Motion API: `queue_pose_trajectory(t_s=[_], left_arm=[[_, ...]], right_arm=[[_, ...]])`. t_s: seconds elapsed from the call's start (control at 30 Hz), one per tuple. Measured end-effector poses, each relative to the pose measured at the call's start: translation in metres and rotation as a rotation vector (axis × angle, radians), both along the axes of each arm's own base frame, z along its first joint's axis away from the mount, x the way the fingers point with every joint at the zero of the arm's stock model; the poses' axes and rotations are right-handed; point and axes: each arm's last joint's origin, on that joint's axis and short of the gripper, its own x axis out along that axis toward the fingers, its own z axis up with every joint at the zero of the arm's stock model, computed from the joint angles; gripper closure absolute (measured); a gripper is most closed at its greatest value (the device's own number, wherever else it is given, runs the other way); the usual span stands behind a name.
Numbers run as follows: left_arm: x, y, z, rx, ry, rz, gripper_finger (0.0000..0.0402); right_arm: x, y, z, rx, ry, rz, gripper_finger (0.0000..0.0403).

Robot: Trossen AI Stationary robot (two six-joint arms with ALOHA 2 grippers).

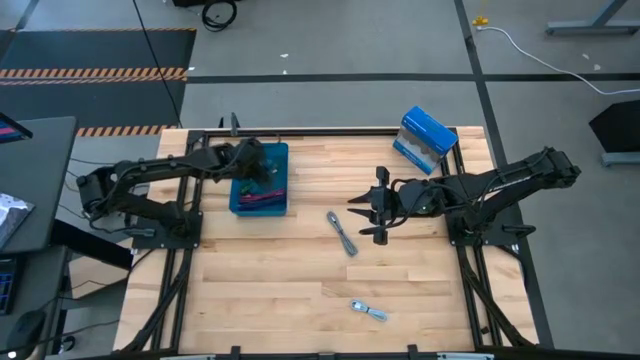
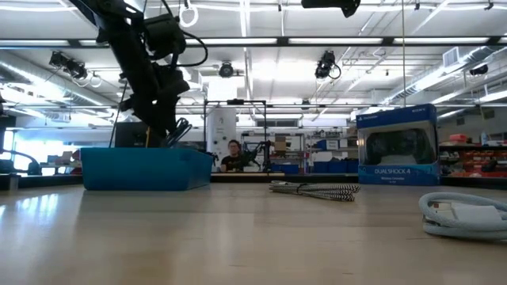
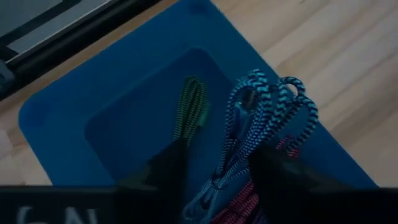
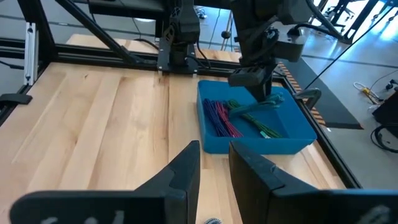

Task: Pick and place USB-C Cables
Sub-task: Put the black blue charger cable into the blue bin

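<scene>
Left gripper hangs above the blue tray, letting go of the teal cable; right gripper, fingers apart, is nearer the grey cable lying lengthwise just beside it on the table.

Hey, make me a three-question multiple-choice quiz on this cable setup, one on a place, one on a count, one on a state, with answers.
1. Where is the left gripper?
A. over the blue tray
B. beside the blue-and-white box
C. over the grey cable

2. How many cables lie on the bare table?
A. none
B. two
C. five

3. What is the teal cable's state?
A. lying on the wood
B. being let go by the left fingers
C. held by the right gripper

Answers: 1 A, the high view shows it above the tray. 2 B, the grey cable and the pale cable. 3 B, the left wrist view shows the fingers apart.
</scene>
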Motion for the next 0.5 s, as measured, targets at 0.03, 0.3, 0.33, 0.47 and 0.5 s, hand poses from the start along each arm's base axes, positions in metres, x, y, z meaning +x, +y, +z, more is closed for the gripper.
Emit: queue_pose_trajectory(t_s=[0.03,0.3,0.33,0.47,0.5], left_arm=[[0.0,-0.001,0.0,0.0,0.0,-0.004,0.0216],[-0.004,-0.003,-0.004,-0.019,0.072,-0.024,0.0208],[-0.006,-0.003,-0.005,-0.028,0.098,-0.018,0.0209],[-0.012,-0.003,-0.008,-0.019,0.164,0.026,0.021],[-0.012,-0.003,-0.008,-0.02,0.161,0.034,0.0209]], right_arm=[[0.0,0.0,0.0,0.0,-0.001,0.0,0.0312],[0.0,0.0,0.0,0.026,0.0,-0.01,0.0312],[0.0,0.0,-0.001,0.037,0.003,-0.015,0.0312],[-0.001,0.0,-0.003,0.053,0.021,-0.023,0.0312],[-0.001,0.0,-0.003,0.056,0.021,-0.024,0.0312]])
